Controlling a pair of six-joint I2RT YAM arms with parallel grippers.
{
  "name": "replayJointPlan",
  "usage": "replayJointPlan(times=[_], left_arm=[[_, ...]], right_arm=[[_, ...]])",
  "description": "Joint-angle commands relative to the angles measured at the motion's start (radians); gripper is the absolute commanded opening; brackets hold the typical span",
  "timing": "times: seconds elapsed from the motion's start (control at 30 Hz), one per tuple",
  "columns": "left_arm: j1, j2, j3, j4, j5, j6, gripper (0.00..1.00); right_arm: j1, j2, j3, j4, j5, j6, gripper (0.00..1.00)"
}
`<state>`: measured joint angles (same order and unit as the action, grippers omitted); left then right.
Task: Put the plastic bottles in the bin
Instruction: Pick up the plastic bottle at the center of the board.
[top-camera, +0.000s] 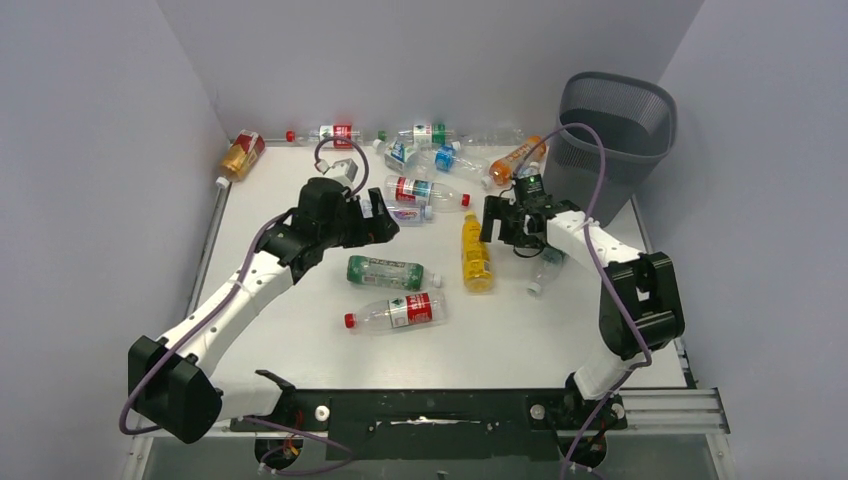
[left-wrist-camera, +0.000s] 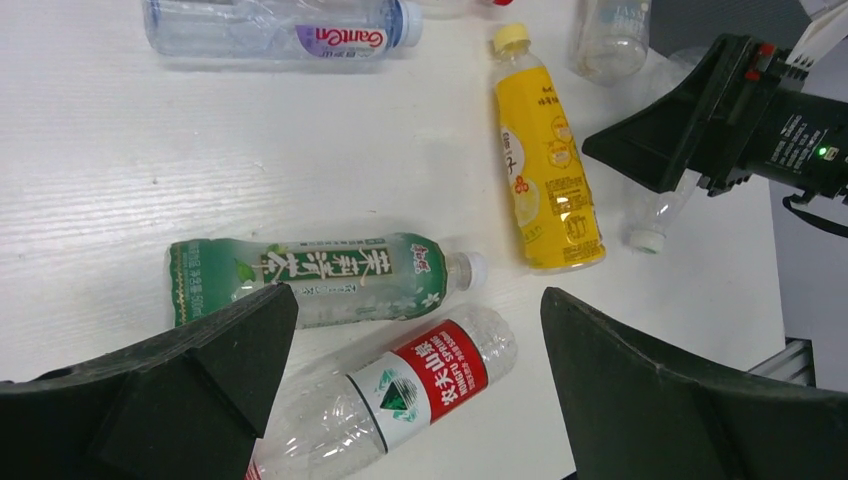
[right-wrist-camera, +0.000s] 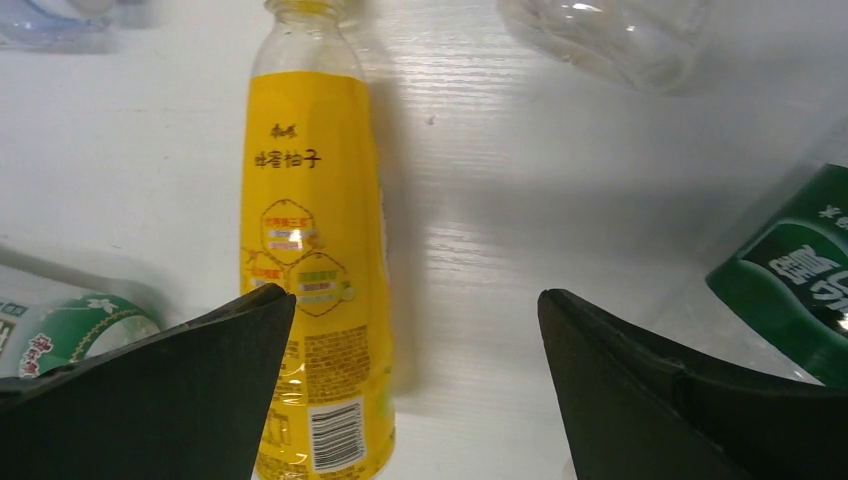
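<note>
Although most plastic bottles (top-camera: 425, 190) lie strewn toward the table's (top-camera: 520, 340) far edge, the yellow bottle (right-wrist-camera: 310, 200) lies mid-table, both its ends cut off in the right wrist view. The bin (top-camera: 615, 130) stands at the far right corner, its inside too dark to read. The left gripper (left-wrist-camera: 415, 300) and the right gripper (right-wrist-camera: 415, 300) hover with fingers spread wide, holding nothing.

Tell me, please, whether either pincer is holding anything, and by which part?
Nothing is held. The left pincer and the right pincer both stand open and empty; the yellow plastic bottle and the green-labelled plastic bottle lie free on the white table.
</note>
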<state>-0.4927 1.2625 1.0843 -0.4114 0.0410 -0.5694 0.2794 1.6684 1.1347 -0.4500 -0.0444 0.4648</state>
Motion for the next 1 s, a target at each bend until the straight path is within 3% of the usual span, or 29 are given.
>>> replayJointPlan(times=[0.0, 0.57, 0.87, 0.97], left_arm=[[0.004, -0.028, -0.028, 0.055, 0.048, -0.01, 0.96], [0.006, -0.039, -0.058, 0.063, 0.053, -0.014, 0.95], [0.009, -0.034, -0.062, 0.059, 0.04, -0.012, 0.95], [0.009, -0.029, -0.075, 0.069, 0.045, -0.016, 0.96]], right_arm=[[0.053, -0.014, 0.042, 0.03, 0.013, 0.016, 1.0], [0.165, 0.095, 0.092, -0.006, 0.062, 0.036, 0.96], [0.166, 0.12, 0.134, -0.045, 0.077, 0.005, 0.68], [0.166, 0.123, 0.14, -0.054, 0.074, -0.004, 0.66]])
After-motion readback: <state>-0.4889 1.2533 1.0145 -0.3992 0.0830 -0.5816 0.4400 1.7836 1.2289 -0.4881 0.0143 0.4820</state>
